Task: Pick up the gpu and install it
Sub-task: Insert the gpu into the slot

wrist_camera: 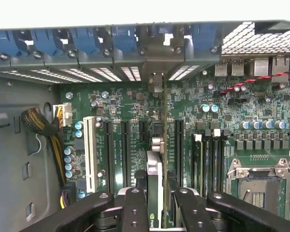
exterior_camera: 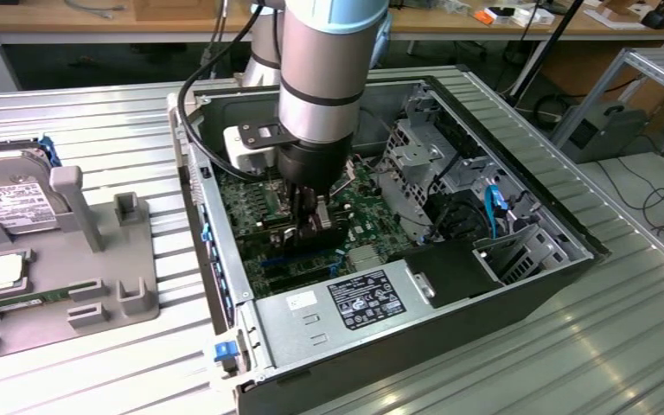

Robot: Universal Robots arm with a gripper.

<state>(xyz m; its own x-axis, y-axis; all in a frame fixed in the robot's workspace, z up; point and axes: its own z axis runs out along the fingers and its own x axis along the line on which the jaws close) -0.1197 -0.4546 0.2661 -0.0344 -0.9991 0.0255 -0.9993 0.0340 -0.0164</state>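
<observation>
- The gripper (wrist_camera: 154, 203) clamps the gpu (wrist_camera: 154, 179) edge-on between its fingers, so the card's contacts face the motherboard (wrist_camera: 130, 111).
- Inside the computer case (exterior_camera: 309, 316), the card stands over the expansion slots, bracket toward twelve o'clock, likely for seating.

Open computer case (exterior_camera: 517, 285), motherboard (wrist_camera: 130, 116), hard drive (exterior_camera: 9, 201), grey fixture tray (exterior_camera: 101, 294)

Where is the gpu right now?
The gpu stands on edge between the gripper jaws, inside the open PC case, over the motherboard slots. In the exterior view it sits under the arm, near the case's middle.
</observation>
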